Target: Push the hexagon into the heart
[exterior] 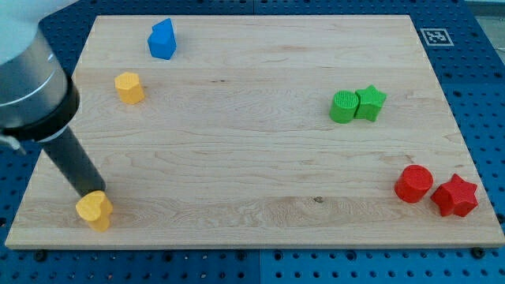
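A yellow hexagon (129,87) sits near the board's upper left. A yellow heart (95,210) lies at the lower left corner, well below the hexagon. My tip (90,192) is at the heart's upper edge, touching it or just short of it. The dark rod slants up toward the view's left from there. The hexagon is far above my tip.
A blue block (162,39) stands above the hexagon near the top edge. A green cylinder (345,106) and green star (370,102) touch at the right. A red cylinder (413,183) and red star (454,196) sit at the lower right. The board's (252,229) edges are close to the heart.
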You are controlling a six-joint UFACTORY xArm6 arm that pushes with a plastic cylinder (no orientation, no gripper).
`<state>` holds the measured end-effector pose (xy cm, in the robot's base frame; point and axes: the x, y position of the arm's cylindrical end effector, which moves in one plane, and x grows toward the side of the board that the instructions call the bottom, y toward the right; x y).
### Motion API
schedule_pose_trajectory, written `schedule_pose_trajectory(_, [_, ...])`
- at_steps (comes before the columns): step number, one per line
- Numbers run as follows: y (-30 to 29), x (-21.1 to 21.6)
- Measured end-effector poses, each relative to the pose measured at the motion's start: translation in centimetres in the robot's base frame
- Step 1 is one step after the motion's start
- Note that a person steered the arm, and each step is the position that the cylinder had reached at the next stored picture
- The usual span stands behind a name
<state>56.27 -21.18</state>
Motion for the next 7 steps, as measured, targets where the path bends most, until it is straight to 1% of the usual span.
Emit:
schedule_pose_trajectory(1, [0.1,-3.3])
schedule_pose_trajectory(2, [-0.4,-8.5])
schedule_pose_trajectory(3, [-4.9,-13.1])
schedule_pose_trajectory(4, [-8.0,-18.7])
schedule_pose_trajectory(5, [-5.9,-23.9])
schedule_pose_trajectory(6, [-2.9,-24.0])
schedule_pose_trajectory(7, [-2.0,-22.1])
